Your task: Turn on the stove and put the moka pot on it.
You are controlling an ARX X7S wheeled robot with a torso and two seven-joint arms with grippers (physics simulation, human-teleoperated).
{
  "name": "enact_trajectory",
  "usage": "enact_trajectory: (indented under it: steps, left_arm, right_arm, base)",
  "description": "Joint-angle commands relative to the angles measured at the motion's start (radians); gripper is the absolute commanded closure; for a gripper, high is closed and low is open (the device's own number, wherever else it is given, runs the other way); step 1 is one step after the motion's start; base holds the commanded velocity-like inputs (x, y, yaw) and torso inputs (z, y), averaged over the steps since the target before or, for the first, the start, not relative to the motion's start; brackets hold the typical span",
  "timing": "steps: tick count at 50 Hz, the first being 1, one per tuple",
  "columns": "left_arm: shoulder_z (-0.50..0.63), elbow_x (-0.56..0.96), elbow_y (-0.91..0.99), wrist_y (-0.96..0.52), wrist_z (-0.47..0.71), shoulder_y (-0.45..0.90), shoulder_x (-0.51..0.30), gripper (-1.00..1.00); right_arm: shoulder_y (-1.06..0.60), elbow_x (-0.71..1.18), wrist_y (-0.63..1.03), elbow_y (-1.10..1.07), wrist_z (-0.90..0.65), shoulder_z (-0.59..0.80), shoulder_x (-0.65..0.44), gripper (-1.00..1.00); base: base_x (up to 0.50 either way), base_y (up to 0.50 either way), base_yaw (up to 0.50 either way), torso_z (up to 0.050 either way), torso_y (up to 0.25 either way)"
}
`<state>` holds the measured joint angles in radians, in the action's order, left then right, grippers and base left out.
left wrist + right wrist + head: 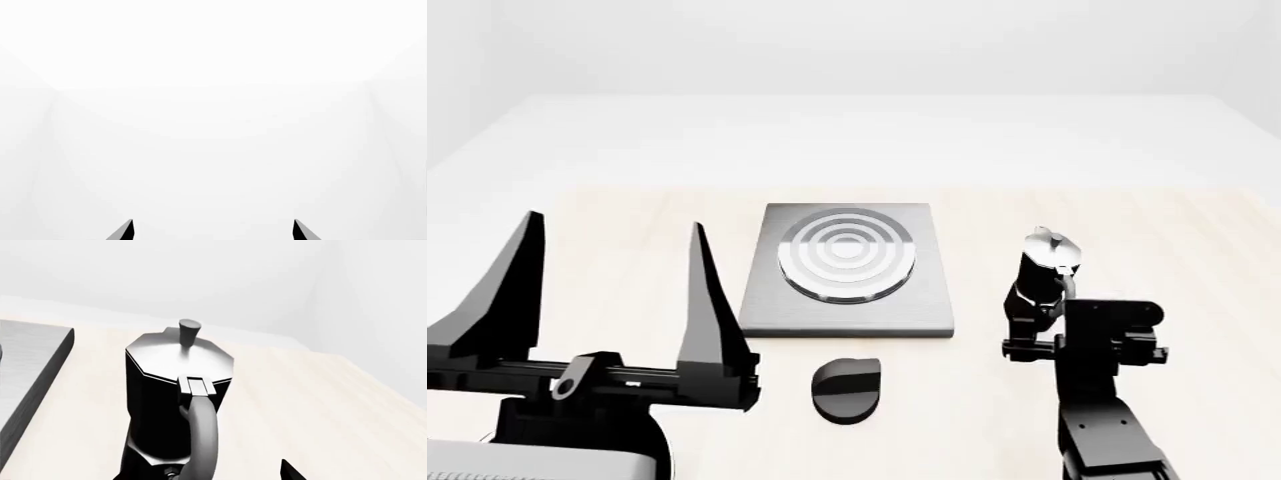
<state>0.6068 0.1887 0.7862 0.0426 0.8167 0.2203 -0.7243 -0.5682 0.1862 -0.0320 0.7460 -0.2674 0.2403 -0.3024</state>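
Moka pot point(1045, 262) stands upright on the light wooden tabletop point(1174, 260), toward its right edge, apart from the stove point(854, 310), which lies flat at the middle. The round black knob point(847, 388) sits just beside the stove's near edge.

Right gripper point(1030, 318) is at the pot's near side. In the right wrist view the handle point(200, 435) runs straight down toward the camera, with one fingertip point(290, 471) showing to one side; whether the jaws are pinching the handle or merely flanking it cannot be told. Left gripper point(614, 290) is raised over the tabletop's left part, fingers spread wide, holding nothing.

Handling assessment: the pot point(177, 405) appears to be rigid metal, faceted, narrow at the waist and fairly tall for its base, so likely prone to tipping if nudged high. The silver lid point(179, 356) and its small knob look slick and possibly hinged, a poor purchase. Recommended hold is the side handle, or across the faceted body at the waist, where flat faces should resist slipping.
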Motion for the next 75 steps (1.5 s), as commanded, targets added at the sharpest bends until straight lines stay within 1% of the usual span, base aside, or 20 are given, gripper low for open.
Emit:
enact_trajectory:
  steps: [1, 7, 10, 11, 18, 27, 33, 37, 40, 48, 53, 54, 55, 58, 59, 63, 64, 65, 66, 75]
  left_arm:
    - [0.003, -0.001, -0.01, 0.006, -0.004, 0.0, 0.003, -1.0]
    - [0.003, 0.0, -0.007, 0.005, -0.004, -0.003, 0.001, -1.0]
    - [0.006, -0.001, -0.011, 0.005, -0.007, -0.002, 0.005, -1.0]
    - [0.007, -0.002, -0.011, 0.005, -0.008, -0.002, 0.006, -1.0]
    - [0.01, -0.001, -0.006, -0.007, -0.01, 0.005, 0.009, -1.0]
    - [0.014, -0.006, -0.007, -0.006, -0.01, 0.002, 0.012, -1.0]
    - [0.014, -0.007, -0.011, 0.001, -0.01, -0.004, 0.011, -1.0]
    - [0.013, -0.009, -0.014, 0.006, -0.009, -0.008, 0.011, -1.0]
    - [0.012, -0.009, -0.014, 0.009, -0.007, -0.011, 0.009, -1.0]
    - [0.002, -0.005, -0.013, 0.02, -0.002, -0.022, 0.0, -1.0]
    - [-0.002, -0.001, -0.018, 0.033, -0.001, -0.028, -0.003, -1.0]
    - [-0.003, 0.0, -0.02, 0.036, -0.001, -0.029, -0.003, -1.0]
    - [-0.003, 0.001, -0.02, 0.037, -0.001, -0.03, -0.003, -1.0]
    - [-0.003, -0.002, -0.019, 0.038, 0.001, -0.033, -0.004, -1.0]
    - [-0.005, 0.001, -0.02, 0.039, 0.001, -0.034, -0.006, -1.0]
    - [-0.007, 0.005, -0.017, 0.035, 0.001, -0.03, -0.006, -1.0]
    - [-0.006, 0.004, -0.016, 0.032, 0.0, -0.028, -0.005, -1.0]
    - [-0.005, 0.004, -0.018, 0.033, -0.001, -0.028, -0.004, -1.0]
    - [-0.006, 0.004, -0.019, 0.035, -0.001, -0.029, -0.004, -1.0]
    - [-0.016, 0.007, -0.016, 0.042, 0.004, -0.04, -0.016, -1.0]
  right_arm:
    - [-0.026, -0.01, -0.039, 0.072, 0.008, 0.009, 0.012, -1.0]
    - [-0.039, -0.01, -0.058, 0.111, 0.012, 0.009, 0.017, -1.0]
    - [-0.026, -0.005, -0.051, 0.082, 0.011, 0.007, 0.013, -1.0]
    - [-0.023, -0.004, -0.056, 0.079, 0.009, 0.004, 0.012, 1.0]
    - [-0.01, -0.002, -0.079, 0.076, 0.002, -0.002, 0.004, 1.0]
    - [0.011, 0.001, -0.039, -0.011, -0.002, 0.005, -0.002, 1.0]
    - [-0.003, 0.0, 0.055, -0.158, -0.017, 0.013, -0.018, 1.0]
    - [-0.056, -0.014, 0.107, -0.213, -0.025, 0.026, -0.019, 1.0]
    - [-0.094, -0.015, 0.133, -0.215, -0.024, 0.03, -0.014, 1.0]
    - [-0.185, -0.015, 0.093, -0.105, -0.014, 0.029, 0.016, 1.0]
    - [-0.212, -0.008, 0.006, -0.055, 0.013, 0.027, 0.032, 1.0]
    - [-0.227, -0.019, -0.011, -0.022, 0.016, 0.036, 0.039, 1.0]
    - [-0.243, -0.027, -0.069, 0.053, 0.024, 0.041, 0.052, 1.0]
    - [-0.282, -0.038, -0.114, 0.124, 0.04, 0.052, 0.067, 1.0]
    - [-0.306, -0.039, -0.174, 0.182, 0.06, 0.055, 0.08, 1.0]
    - [-0.378, -0.051, -0.268, 0.342, 0.08, 0.064, 0.109, 1.0]
    - [-0.407, -0.054, -0.298, 0.407, 0.082, 0.064, 0.121, 1.0]
    - [-0.442, -0.068, -0.382, 0.525, 0.088, 0.073, 0.141, 1.0]
    - [-0.472, -0.073, -0.379, 0.556, 0.091, 0.076, 0.147, 1.0]
    - [-0.524, -0.118, -0.333, 0.562, 0.08, 0.08, 0.166, 1.0]
  base:
    - [0.0, 0.0, 0.0, 0.0, 0.0]
    - [0.0, 0.0, 0.0, 0.0, 0.0]
    - [0.0, 0.0, 0.0, 0.0, 0.0]
    - [0.0, 0.0, 0.0, 0.0, 0.0]
    - [0.0, 0.0, 0.0, 0.0, 0.0]
    - [0.0, 0.0, 0.0, 0.0, 0.0]
    - [0.0, 0.0, 0.0, 0.0, 0.0]
    - [0.0, 0.0, 0.0, 0.0, 0.003]
    - [0.0, 0.0, 0.0, 0.0, 0.0]
    - [0.0, 0.0, 0.0, 0.0, 0.001]
    - [0.0, 0.0, 0.0, 0.0, 0.0]
    - [0.0, 0.0, 0.0, 0.0, 0.0]
    - [0.0, 0.0, 0.0, 0.0, 0.0]
    - [0.0, 0.0, 0.0, 0.0, 0.003]
    - [0.0, 0.0, 0.0, 0.0, 0.0]
    - [0.0, 0.0, 0.0, 0.0, 0.0]
    - [0.0, 0.0, 0.0, 0.0, 0.0]
    - [0.0, 0.0, 0.0, 0.0, 0.0]
    - [0.0, 0.0, 0.0, 0.0, 0.01]
    - [0.0, 0.0, 0.0, 0.0, 0.001]
